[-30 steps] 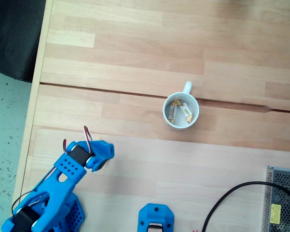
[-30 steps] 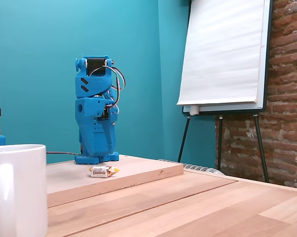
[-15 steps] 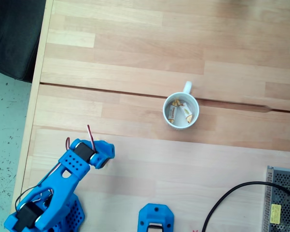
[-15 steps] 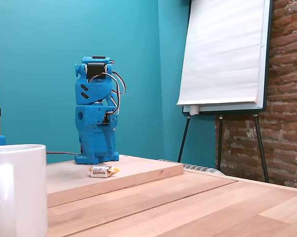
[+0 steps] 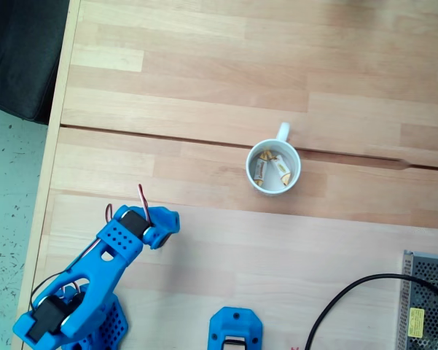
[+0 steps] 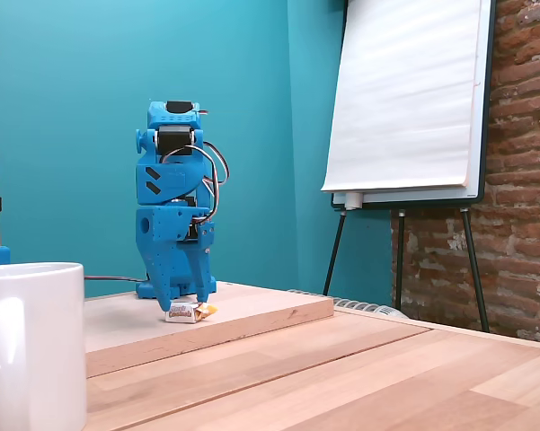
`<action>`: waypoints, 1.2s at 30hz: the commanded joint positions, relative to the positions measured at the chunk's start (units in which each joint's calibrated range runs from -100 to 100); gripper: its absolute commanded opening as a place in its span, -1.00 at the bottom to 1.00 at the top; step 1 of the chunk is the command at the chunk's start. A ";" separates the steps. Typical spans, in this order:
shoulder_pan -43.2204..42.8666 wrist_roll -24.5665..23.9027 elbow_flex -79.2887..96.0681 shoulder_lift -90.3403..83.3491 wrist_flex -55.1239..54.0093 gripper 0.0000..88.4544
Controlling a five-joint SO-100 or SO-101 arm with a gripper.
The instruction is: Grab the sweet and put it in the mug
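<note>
In a fixed view from table level, one sweet [image 6: 188, 312], cream-wrapped with orange ends, lies on the raised wooden board. The blue arm's gripper [image 6: 185, 298] points down right above it, fingers open and straddling it, their tips just at the wrapper. From above, the gripper [image 5: 162, 227] covers that sweet. The white mug [image 5: 299, 179] stands upright to the upper right of the gripper, handle pointing away, with two sweets [image 5: 261, 168] [image 5: 281, 169] inside. The mug [image 6: 27, 346] fills the near left corner of the table-level view.
A blue printed part [image 5: 235, 332] sits at the bottom edge, with a black cable [image 5: 350, 295] and a metal mesh box [image 5: 428, 299] at the bottom right. The table's left edge runs beside the arm. A flip chart [image 6: 404, 99] stands behind the table.
The arm has unfolded and tipped forward. Its gripper came down from well above the board to the sweet, and shifted slightly right in the view from above. The mug and sweets stayed put.
</note>
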 commanded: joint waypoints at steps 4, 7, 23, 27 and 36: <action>0.56 0.10 -1.75 0.35 -1.18 -0.45; 0.56 0.10 -0.50 0.87 -1.58 -0.45; 0.42 0.05 1.82 1.39 -2.23 -0.46; 0.35 0.10 1.82 1.47 -2.23 -0.46; 0.20 -0.24 1.82 1.47 -2.23 -0.66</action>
